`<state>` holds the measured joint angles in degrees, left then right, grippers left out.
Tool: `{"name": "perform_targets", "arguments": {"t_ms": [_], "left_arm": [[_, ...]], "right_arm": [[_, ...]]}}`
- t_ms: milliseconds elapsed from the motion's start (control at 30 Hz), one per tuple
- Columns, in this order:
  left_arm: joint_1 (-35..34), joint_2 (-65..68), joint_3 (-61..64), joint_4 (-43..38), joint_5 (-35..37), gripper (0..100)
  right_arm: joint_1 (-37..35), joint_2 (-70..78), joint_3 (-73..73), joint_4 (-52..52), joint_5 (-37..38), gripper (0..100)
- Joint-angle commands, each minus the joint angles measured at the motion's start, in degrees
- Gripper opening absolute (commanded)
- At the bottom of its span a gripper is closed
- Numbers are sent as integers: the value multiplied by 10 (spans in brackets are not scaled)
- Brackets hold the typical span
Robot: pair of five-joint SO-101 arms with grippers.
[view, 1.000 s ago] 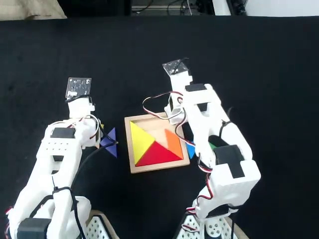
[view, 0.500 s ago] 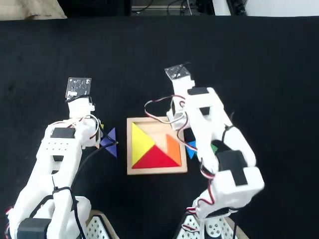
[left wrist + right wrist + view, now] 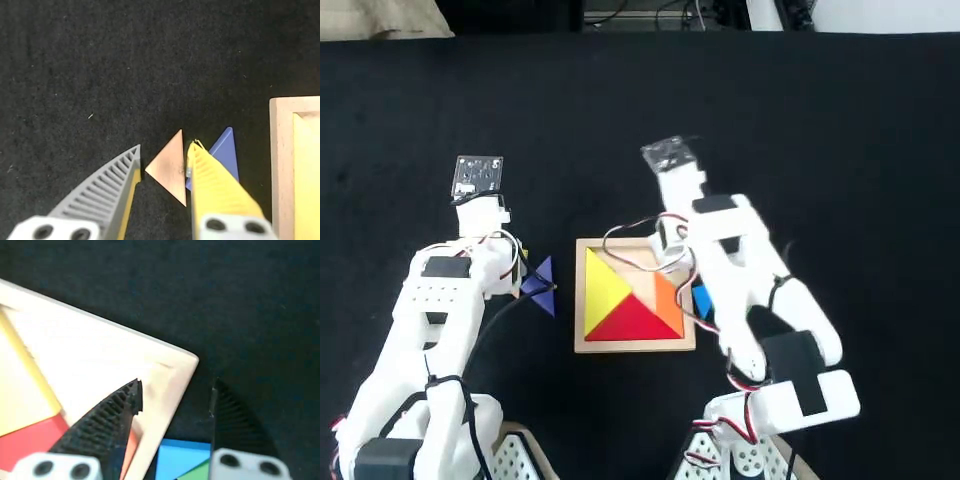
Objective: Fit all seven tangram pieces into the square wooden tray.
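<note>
Holding three coloured pieces (image 3: pixel 635 318): wooden tray (image 3: pixel 635 346)

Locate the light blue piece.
High view: the light blue piece lies just outside the tray, at the rim beside the right arm. In the right wrist view it touches a green piece.

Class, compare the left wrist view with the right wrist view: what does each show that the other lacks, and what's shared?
Left wrist, not right: a tan triangle inside the open left gripper, a blue-violet triangle beside it. Right wrist, not left: red piece in the tray; blue piece and green piece outside it; open right gripper straddling its wall. Both: tray, yellow piece.
</note>
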<state>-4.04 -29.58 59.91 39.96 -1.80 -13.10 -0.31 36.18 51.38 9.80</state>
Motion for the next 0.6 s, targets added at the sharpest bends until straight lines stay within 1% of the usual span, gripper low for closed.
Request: {"name": "perform_targets", "arguments": {"t_ms": [0,100,200,233,300,367,467,567], "left_arm": [[-45,-7,-7,-6,55,170],[-128,-8,-24,-5,84,236],[-195,-7,-26,6,80,237],[-211,-6,-24,12,68,234],[-231,-7,-9,18,37,230],[-247,-7,7,18,24,223],[-289,-7,17,21,24,212],[-343,-2,18,19,25,198]], "right_arm": [[-22,-41,-21,4,41,214],[-47,-73,-59,48,96,198],[-95,-93,-100,85,128,167],[-109,-92,-117,94,132,147],[-134,-75,-158,112,119,81],[-156,-36,-210,128,98,10],[-192,54,-302,156,86,31],[-232,146,-393,178,87,10]]}}
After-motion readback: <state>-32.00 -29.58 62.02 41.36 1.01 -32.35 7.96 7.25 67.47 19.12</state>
